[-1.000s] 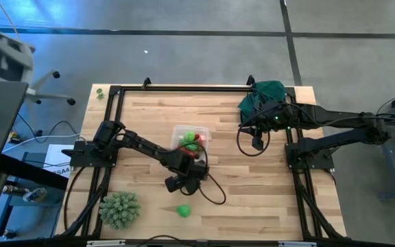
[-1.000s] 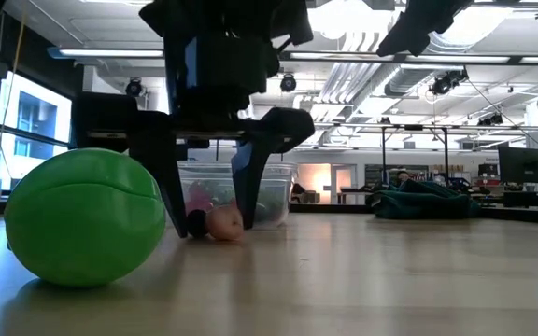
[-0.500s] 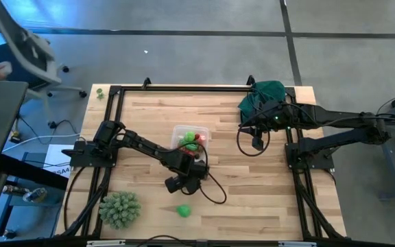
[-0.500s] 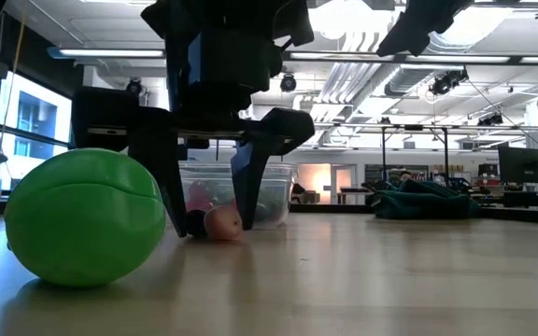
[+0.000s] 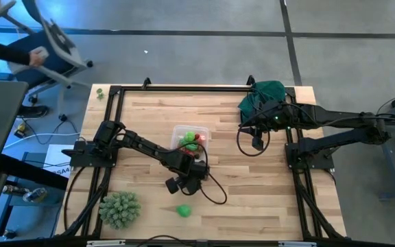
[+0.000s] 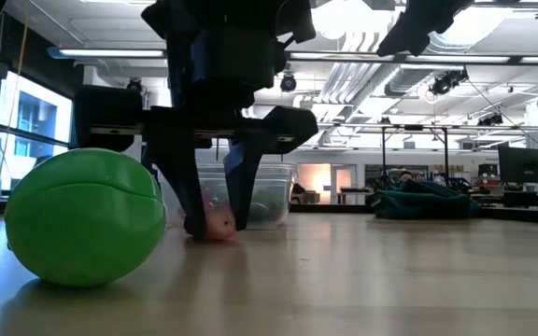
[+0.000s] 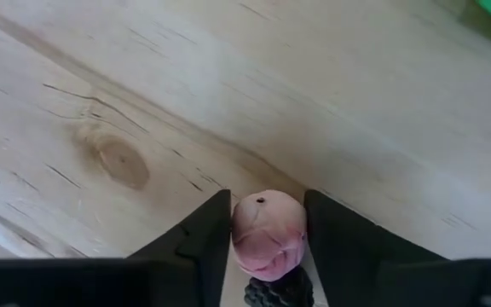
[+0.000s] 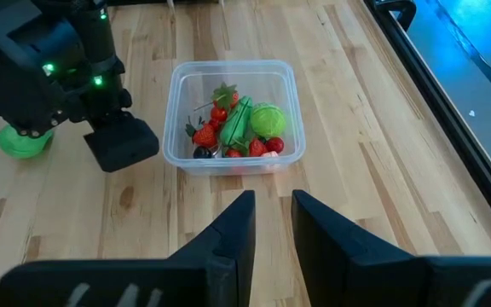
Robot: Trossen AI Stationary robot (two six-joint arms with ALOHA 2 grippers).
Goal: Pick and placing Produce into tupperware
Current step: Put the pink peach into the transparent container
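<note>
You're closing the left gripper (image 7: 267,243) on the pink fruit (image 7: 268,232); fingers are flanking it, contact looking near, grip not confirmed. It's sitting on the table (image 5: 252,185) just at 6 o'clock of the tupperware (image 5: 190,140). Finish the squeeze before lifting. Right gripper (image 8: 271,226) is waiting nearly closed, empty, at 3 o'clock.

Overhead and right wrist cameras share the tupperware (image 8: 233,115); low view perhaps nearest.
</note>
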